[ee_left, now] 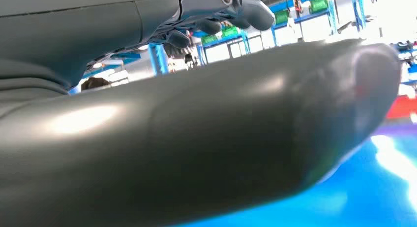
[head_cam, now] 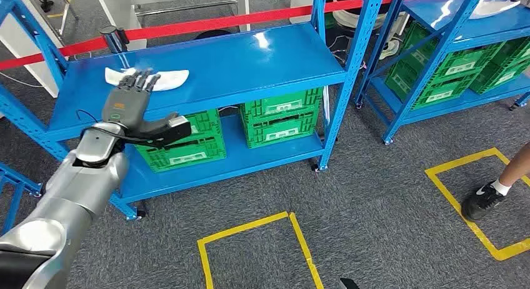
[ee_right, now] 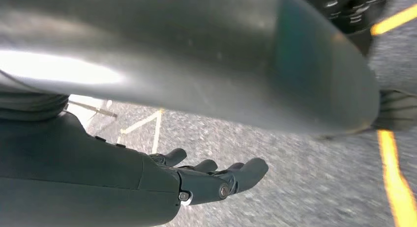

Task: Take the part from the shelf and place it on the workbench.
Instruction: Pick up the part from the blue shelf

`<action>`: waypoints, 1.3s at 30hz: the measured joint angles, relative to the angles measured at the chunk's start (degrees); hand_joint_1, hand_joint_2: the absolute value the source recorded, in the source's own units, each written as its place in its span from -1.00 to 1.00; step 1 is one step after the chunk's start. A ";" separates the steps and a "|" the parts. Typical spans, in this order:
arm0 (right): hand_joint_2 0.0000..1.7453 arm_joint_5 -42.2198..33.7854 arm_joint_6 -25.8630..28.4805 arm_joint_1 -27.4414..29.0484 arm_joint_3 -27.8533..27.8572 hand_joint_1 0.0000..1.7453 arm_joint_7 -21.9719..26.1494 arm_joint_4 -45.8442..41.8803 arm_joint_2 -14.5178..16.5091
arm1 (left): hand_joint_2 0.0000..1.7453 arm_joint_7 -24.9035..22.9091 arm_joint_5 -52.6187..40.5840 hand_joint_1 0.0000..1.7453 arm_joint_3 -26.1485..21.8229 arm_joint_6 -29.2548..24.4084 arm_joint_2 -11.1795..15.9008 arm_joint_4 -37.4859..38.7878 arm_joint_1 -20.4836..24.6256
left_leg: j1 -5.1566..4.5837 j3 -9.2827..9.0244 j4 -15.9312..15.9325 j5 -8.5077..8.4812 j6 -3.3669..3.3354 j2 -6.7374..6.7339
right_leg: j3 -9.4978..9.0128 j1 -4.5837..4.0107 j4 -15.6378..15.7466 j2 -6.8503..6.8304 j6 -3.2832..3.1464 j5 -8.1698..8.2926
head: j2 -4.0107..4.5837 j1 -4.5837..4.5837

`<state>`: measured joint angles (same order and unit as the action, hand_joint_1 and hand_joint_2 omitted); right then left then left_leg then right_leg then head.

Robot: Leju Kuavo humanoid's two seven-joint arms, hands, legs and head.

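The white curved part (head_cam: pixel 165 81) lies on the top board of the blue shelf (head_cam: pixel 250 57), near its left end. My left hand (head_cam: pixel 133 102) is stretched out over the shelf edge with its fingers apart and the thumb pointing right. The fingertips reach the part's left end, and nothing is gripped. Whether they touch it I cannot tell. In the left wrist view the thick thumb (ee_left: pixel 221 138) lies just above the blue board (ee_left: pixel 378 197), with the fingers (ee_left: pixel 221 13) spread beyond it. My right hand (ee_right: pixel 211 180) hangs over the grey floor, fingers extended and empty.
Green crates (head_cam: pixel 281 117) fill the shelf's lower board. A red barrier tape (head_cam: pixel 219 23) runs behind the shelf. A second blue shelf (head_cam: pixel 462 26) with green crates stands at the right. Yellow squares (head_cam: pixel 250 239) mark the floor, and a person's foot (head_cam: pixel 484 198) stands at the right.
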<state>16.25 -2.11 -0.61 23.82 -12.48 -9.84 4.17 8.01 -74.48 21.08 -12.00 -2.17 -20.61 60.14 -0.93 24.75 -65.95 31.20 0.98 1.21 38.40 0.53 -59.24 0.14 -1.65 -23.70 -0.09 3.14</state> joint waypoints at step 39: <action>-1.00 1.66 -0.91 -0.41 -0.22 -1.00 -0.19 0.43 -0.39 | -1.00 2.27 8.26 -1.00 -0.08 8.82 6.99 2.26 -6.55 | 1.22 19.68 -2.98 -7.74 0.56 -0.89 | -9.76 0.94 -0.73 0.19 0.77 -9.28 | 0.00 0.03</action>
<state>17.91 -3.02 -1.02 23.61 -12.67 -9.40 3.78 10.28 -66.22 21.00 -3.18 4.81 -18.35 53.59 0.28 44.43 -68.93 23.45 1.54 0.33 28.64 1.47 -59.97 0.33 -0.89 -32.97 -0.09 3.16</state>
